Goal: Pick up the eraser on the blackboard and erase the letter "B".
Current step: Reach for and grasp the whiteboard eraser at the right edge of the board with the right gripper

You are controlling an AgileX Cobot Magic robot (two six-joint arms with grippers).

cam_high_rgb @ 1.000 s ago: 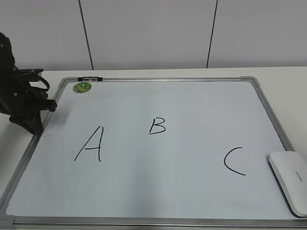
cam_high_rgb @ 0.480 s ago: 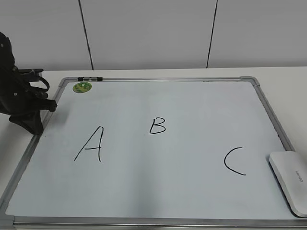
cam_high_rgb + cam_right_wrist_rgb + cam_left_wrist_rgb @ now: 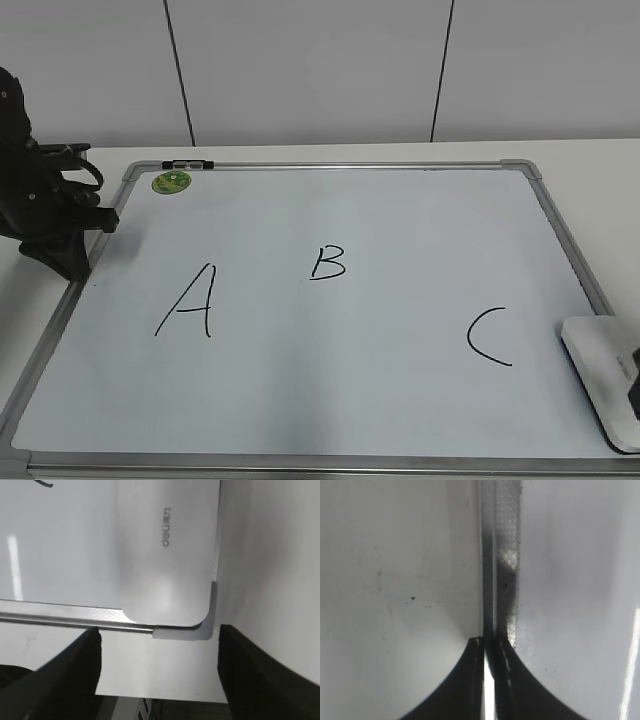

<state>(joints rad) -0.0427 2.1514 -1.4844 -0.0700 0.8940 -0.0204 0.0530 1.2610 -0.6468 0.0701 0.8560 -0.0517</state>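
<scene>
1. White flat plastic eraser (image 3: 600, 372) with rounded corners lies on the near right corner of the large silver-framed white blackboard (image 3: 330, 390), on a white worktop (image 3: 585, 155).
2. Small black marker letter "B" (image 3: 328, 263) sits mid-board, between a larger "A" (image 3: 188, 303) and a "C" (image 3: 488, 337).
3. Right hand (image 3: 157, 667) is released, its fingers (image 3: 75, 667) spread near the eraser.
4. Left hand (image 3: 490, 680) is clenched over the board's left frame.
5. Round green magnet (image 3: 171, 182) sits at the far left.

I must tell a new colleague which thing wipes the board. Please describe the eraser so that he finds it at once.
Start at the blackboard, the big white framed board. At its near right corner lies the eraser, right of the "C". It is a flat white block, unlike the round green magnet.
</scene>
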